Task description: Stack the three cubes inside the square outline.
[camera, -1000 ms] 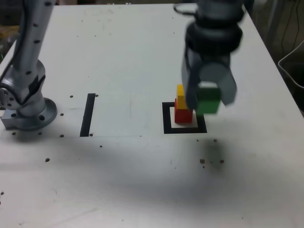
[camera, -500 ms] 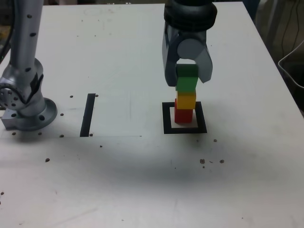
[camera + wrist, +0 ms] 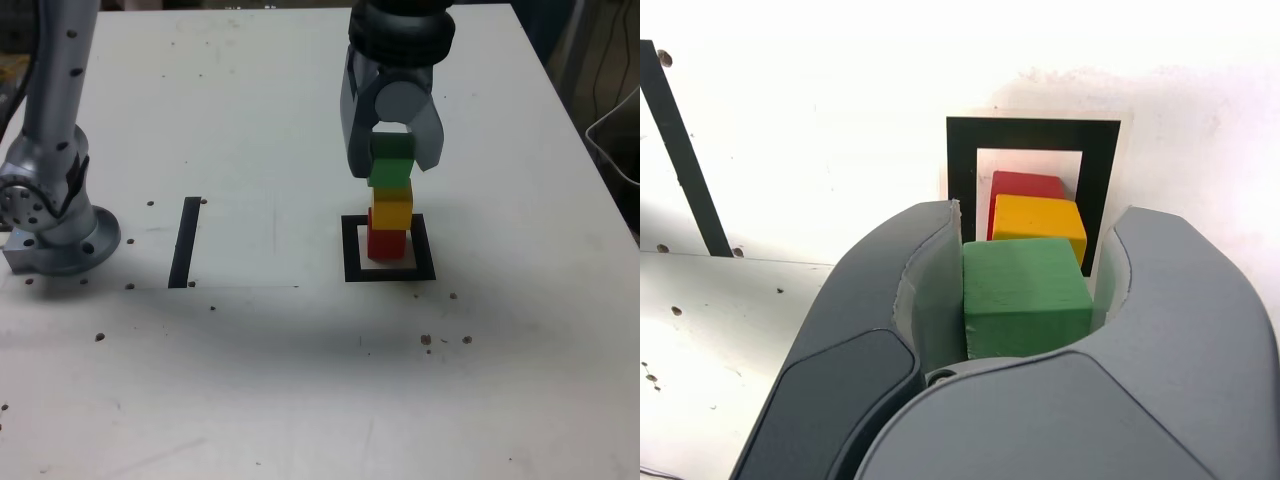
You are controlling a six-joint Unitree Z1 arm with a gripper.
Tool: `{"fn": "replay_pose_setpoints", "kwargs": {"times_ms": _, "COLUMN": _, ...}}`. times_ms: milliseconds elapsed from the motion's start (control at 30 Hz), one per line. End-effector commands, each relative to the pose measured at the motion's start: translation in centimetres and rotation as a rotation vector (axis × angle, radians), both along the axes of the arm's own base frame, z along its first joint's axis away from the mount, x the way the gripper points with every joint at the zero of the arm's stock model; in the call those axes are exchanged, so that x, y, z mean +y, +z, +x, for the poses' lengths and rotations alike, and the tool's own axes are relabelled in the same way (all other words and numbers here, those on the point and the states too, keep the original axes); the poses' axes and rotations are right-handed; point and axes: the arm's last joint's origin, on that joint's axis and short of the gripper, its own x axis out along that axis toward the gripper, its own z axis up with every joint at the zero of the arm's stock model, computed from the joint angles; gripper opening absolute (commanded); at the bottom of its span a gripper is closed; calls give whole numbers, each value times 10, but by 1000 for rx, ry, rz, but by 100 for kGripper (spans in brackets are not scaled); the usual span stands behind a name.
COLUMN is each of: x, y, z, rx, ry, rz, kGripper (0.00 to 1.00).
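**Green cube on top of the stack, jaws clamped**

White tabletop (image 3: 300, 380), speckled with small dark spots. Red cube (image 3: 386, 243) sits on the white centre of the square outline (image 3: 351, 250); yellow cube (image 3: 393, 212) rests on it. Green cube (image 3: 391, 168) sits atop the yellow one, or just over it (contact not resolvable). Gripper (image 3: 393, 160) points down, jaws clenched on the green cube's two sides; the wrist view confirms the gripper (image 3: 1030, 300) pinching the green cube (image 3: 1025, 295). Straight black strip (image 3: 185, 241) lies well apart, toward the exterior view's left. Arm base (image 3: 55, 225) stands beyond it.
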Motion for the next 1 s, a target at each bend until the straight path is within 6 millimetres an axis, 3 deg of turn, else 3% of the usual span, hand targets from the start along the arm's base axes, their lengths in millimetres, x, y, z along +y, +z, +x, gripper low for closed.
{"fn": "replay_pose_setpoints", "kwargs": {"times_ms": 0, "x": 1, "y": -1, "z": 2, "rx": -2, "ry": 1, "rz": -5, "kGripper": 18}}
{"fn": "replay_pose_setpoints", "kwargs": {"times_ms": 233, "x": -1, "y": -7, "z": 2, "rx": 20, "ry": 2, "rz": -34, "kGripper": 21}}
{"fn": "replay_pose_setpoints", "kwargs": {"times_ms": 500, "x": -1, "y": -13, "z": 4, "rx": 36, "ry": -1, "rz": -46, "kGripper": 33}}
{"fn": "replay_pose_setpoints", "kwargs": {"times_ms": 967, "x": -1, "y": -12, "z": 7, "rx": 12, "ry": -13, "rz": -48, "kGripper": 71}}
